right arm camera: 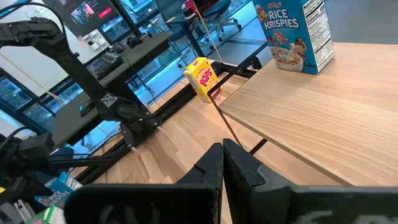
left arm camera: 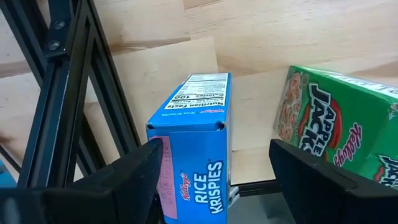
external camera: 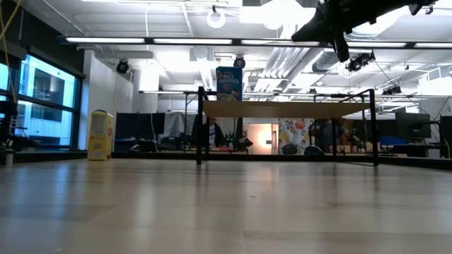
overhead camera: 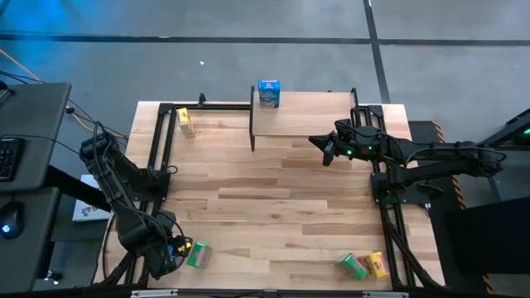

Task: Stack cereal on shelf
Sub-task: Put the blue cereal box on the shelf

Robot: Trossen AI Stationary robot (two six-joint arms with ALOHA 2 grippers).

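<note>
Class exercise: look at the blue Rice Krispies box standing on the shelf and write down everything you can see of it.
The blue Rice Krispies box is a small printed cardboard carton with a blue front, white lettering, a bowl picture and a pale nutrition panel on its side. It stands upright and closed on the light-wood shelf, at the shelf's far left corner in the high view. Only the shelf board touches it. The right end effector, shut, hovers off the shelf's near right edge, well clear of it.
</note>
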